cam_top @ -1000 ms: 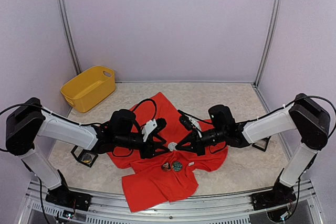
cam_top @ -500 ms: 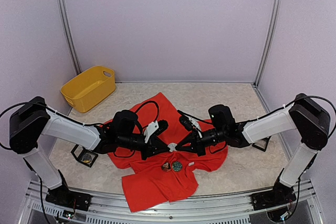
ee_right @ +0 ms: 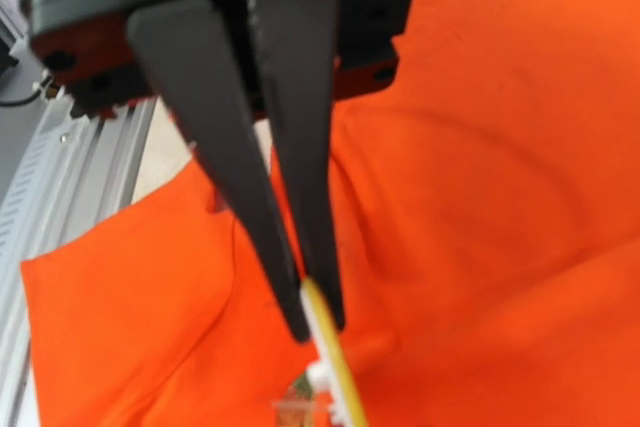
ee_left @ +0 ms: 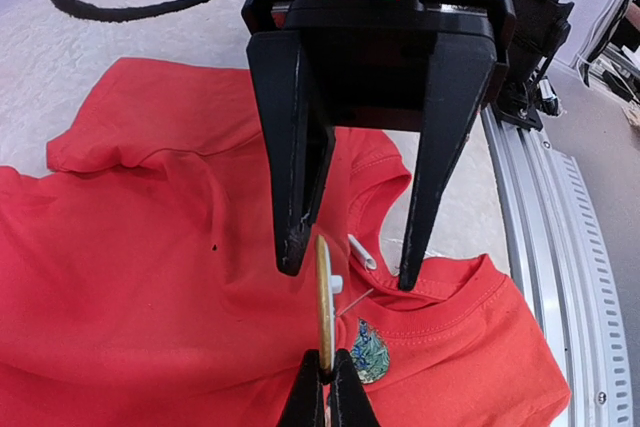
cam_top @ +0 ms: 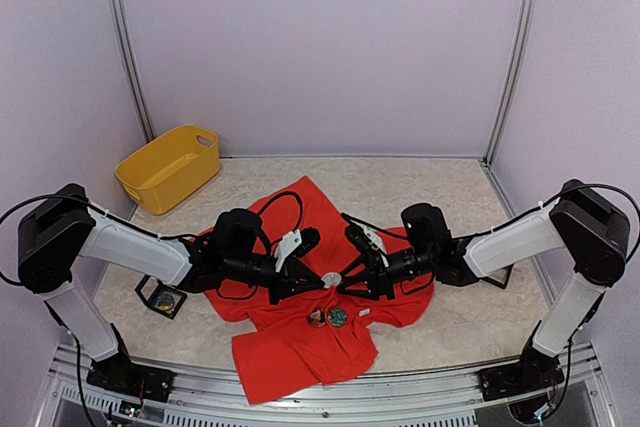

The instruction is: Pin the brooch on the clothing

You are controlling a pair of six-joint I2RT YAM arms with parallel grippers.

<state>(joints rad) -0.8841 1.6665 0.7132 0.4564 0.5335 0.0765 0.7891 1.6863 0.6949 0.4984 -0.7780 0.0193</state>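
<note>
Your left end effector (ee_left: 325, 397) is clamped shut on the lower rim of the brooch (ee_left: 324, 297). In the left wrist view the brooch stands on edge, with its long axis running straight up the frame. Its thin pin pokes out to the right of the disc, toward the collar. Your right end effector (ee_left: 350, 265) faces it from the top of that view, jaws apart and gripping nothing, one finger on either side of the brooch's upper rim. I can't tell whether the left of those fingers touches it. So the left arm has the brooch, and the red T-shirt (cam_top: 300, 352) lies directly beneath it, spread crumpled across the middle of the tabletop (cam_top: 420, 187) at lower centre of the overhead view. The next move probably turns on bringing that pin down and across into the cloth just below the neckline. Two other brooches (cam_top: 316, 319) (cam_top: 337, 316) already sit on the shirt, just below the end effectors in the frame. The yellow basket (cam_top: 168, 167) stands well apart at upper left, with nothing visible inside. A small black box (cam_top: 162, 297) at lower left holds something round that is too small to identify.
</note>
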